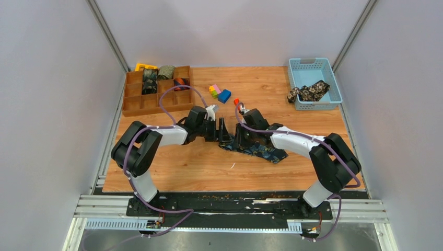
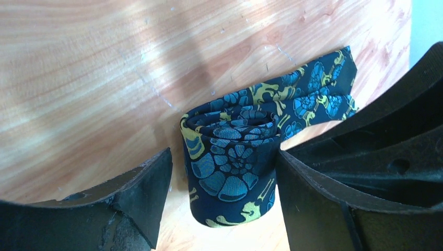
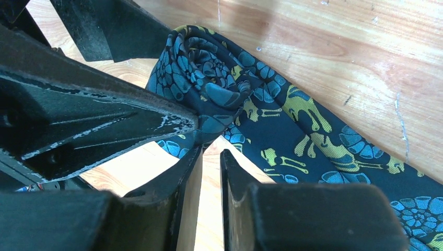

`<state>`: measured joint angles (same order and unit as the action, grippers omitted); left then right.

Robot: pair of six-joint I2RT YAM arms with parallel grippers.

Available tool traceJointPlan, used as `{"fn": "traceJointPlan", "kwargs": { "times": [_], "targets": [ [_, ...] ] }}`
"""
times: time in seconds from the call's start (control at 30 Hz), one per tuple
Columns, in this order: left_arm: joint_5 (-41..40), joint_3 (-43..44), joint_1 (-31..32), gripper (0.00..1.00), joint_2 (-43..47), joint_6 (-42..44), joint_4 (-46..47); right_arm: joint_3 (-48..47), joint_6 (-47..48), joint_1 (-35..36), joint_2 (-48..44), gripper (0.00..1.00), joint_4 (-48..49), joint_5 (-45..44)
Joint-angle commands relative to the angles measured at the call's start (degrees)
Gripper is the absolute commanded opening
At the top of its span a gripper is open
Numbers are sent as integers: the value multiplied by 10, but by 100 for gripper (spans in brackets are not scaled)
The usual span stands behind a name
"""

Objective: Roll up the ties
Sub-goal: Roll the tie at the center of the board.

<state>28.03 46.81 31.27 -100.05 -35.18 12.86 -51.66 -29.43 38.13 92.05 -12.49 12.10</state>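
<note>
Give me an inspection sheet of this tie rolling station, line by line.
Surface: wooden table, lightly scuffed.
Job's things: navy paisley tie part rolled at centre; rolled ties in wooden tray; floral tie heaped in blue basket.
Clutter: coloured blocks beyond the grippers.
Grippers: left gripper open astride the coil; right gripper fingers nearly together at the tie's edge, grip unclear.
Cables: purple cables looped along both arms.
Surroundings: grey walls on three sides.

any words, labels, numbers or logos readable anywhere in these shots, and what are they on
None can be read.
The navy paisley tie shows only its pattern, with no label in view.
The blue basket, the wooden tray and the plastic blocks show no print.
</note>
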Motion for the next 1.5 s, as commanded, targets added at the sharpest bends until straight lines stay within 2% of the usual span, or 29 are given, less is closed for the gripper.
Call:
{"fn": "traceJointPlan", "kwargs": {
  "times": [0.0,0.07,0.2,0.33,0.57,0.93,1.2,1.47],
  "targets": [
    [-41,40,21,78,-19,31,-33,6,11,-4,-13,20,21,9],
    [-59,54,32,73,-23,41,-57,7,12,-5,-21,20,19,8],
    [-95,60,47,56,-18,49,-89,12,15,-9,-45,20,7,5],
    [-165,70,63,50,5,68,-160,16,16,-12,-82,20,-9,0],
    [-271,86,71,48,43,91,-276,18,18,-14,-118,20,-27,-6],
    [-431,115,76,47,74,144,-426,27,12,-15,-126,20,-23,-5],
    [-461,145,76,47,53,157,-450,-3,23,-22,-69,20,-12,-5],
    [-452,150,76,44,43,167,-444,-96,37,-53,35,19,-20,20]
  ]
}}
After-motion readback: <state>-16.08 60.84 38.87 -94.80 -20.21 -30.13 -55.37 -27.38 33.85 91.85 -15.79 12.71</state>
